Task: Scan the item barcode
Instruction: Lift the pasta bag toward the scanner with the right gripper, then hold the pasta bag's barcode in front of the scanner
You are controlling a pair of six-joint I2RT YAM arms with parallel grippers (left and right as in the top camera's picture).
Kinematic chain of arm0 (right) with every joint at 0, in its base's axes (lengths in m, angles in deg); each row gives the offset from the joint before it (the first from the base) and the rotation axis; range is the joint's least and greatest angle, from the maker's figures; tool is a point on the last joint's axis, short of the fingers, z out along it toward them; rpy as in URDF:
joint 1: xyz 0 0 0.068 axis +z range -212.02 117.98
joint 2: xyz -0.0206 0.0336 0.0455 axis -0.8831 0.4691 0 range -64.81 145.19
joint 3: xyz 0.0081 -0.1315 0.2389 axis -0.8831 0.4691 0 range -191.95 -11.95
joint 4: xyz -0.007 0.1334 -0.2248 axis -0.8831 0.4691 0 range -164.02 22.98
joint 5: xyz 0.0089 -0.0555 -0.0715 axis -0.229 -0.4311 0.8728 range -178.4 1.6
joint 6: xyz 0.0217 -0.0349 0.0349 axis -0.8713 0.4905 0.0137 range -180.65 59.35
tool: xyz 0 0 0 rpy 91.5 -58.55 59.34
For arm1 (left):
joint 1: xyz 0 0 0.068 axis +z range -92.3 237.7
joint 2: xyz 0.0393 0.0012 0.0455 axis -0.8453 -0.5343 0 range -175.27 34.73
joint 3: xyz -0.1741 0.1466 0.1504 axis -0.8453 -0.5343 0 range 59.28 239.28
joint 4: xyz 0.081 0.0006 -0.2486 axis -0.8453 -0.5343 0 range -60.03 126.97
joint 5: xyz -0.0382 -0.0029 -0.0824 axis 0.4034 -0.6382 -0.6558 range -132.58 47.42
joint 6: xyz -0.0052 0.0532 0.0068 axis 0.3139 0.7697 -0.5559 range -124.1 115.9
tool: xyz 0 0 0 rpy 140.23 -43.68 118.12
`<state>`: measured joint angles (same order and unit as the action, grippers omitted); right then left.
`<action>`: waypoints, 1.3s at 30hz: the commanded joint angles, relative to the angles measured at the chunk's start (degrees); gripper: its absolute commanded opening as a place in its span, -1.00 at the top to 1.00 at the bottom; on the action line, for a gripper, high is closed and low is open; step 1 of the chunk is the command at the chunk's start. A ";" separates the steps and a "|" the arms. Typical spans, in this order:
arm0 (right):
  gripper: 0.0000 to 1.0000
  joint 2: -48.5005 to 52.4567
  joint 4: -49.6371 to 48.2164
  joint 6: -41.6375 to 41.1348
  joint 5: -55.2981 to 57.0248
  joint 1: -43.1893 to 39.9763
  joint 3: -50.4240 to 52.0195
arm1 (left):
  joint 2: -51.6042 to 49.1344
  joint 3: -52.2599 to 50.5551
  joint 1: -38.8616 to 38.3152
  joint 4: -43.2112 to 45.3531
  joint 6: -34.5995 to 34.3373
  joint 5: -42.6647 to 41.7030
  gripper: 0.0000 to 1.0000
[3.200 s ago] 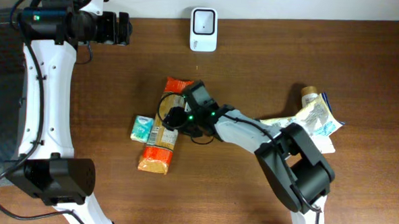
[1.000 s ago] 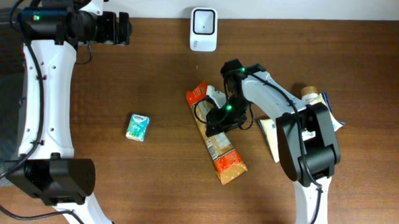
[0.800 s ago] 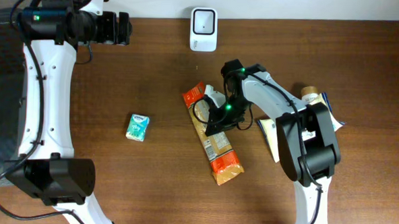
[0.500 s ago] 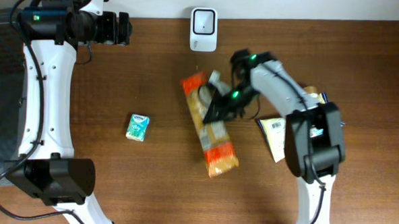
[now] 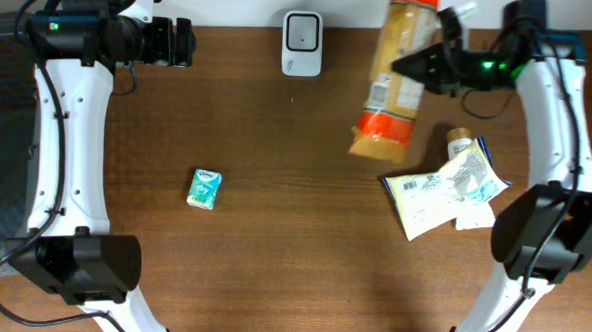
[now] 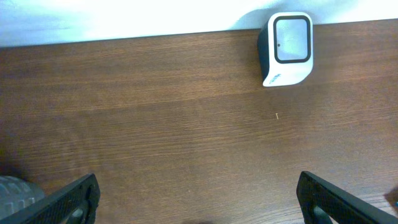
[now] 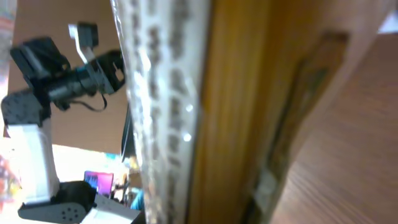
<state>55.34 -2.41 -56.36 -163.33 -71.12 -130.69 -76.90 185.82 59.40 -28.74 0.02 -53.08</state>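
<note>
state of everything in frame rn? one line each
orange snack pack: off the table, gripped near its middle, hanging tilted right of the scanner
right tool: shut on the snack pack
left tool: open, empty
scanner: standing at the table's back edge, nothing at its window
teal box: lying on the table, untouched
white packet: crumpled, lying flat, barcode up

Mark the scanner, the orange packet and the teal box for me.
barcode scanner [image 5: 303, 31]: overhead view, middle of its front face.
orange packet [image 5: 383, 90]: overhead view, on its white label.
teal box [image 5: 205, 189]: overhead view, centre of its top.
</note>
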 commanded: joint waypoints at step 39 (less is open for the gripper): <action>0.92 15.34 -74.58 43.43 94.90 36.11 -5.18 | 0.92 0.26 0.09 0.07 0.92 -0.20 -0.98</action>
<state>70.05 -67.84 -21.28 -70.14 -35.00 -133.48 -76.90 185.82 59.40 -28.72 0.00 -53.10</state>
